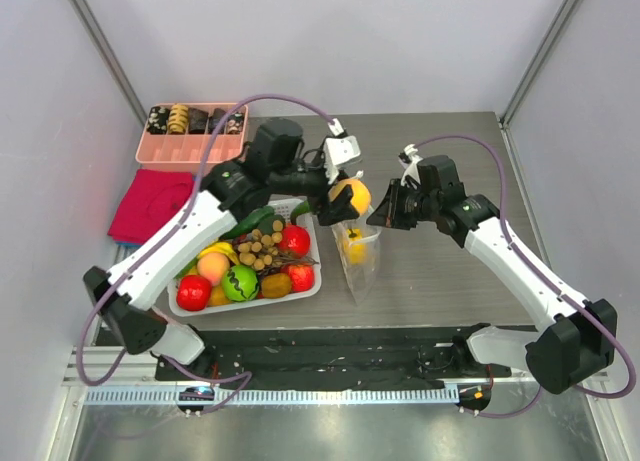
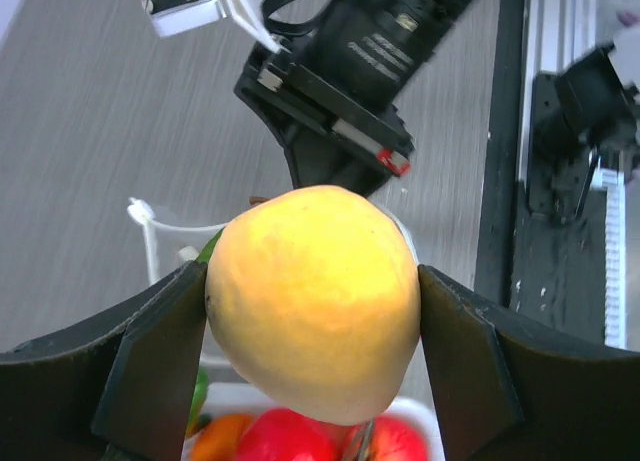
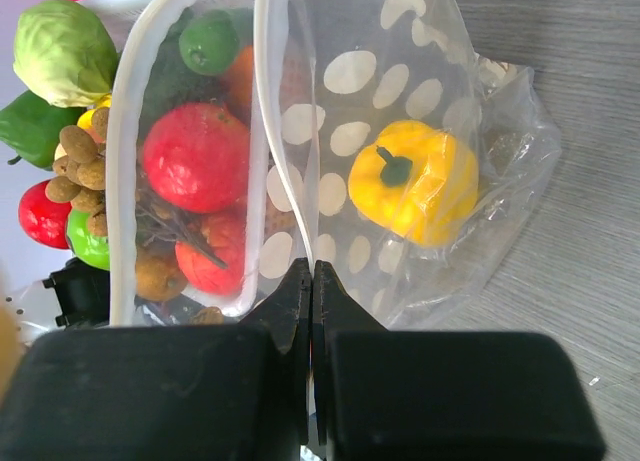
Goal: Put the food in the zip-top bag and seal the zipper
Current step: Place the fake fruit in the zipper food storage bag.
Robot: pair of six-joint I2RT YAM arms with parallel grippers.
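1. Gripping a yellow-orange fruit (image 2: 310,271) between both fingers, our left gripper (image 2: 312,351) holds it just above the mouth of the bag (image 1: 360,266), which stands on the table (image 1: 450,281) beside the basket (image 1: 300,293)
2. Our right gripper (image 3: 312,291) has its fingers pressed together on the bag's rim, holding the mouth open
3. We judge the fruit nearly as wide as the opening, so we should centre it, lower it past the rim, and only then let go, with the right side steady
4. We find the fruit smooth, rounded and likely slippery; the bag is thin, clear, floppy plastic with white dots
5. A glossy yellow pepper (image 3: 415,181) lies inside; the zipper (image 3: 262,111), a thin pale strip, is unsealed
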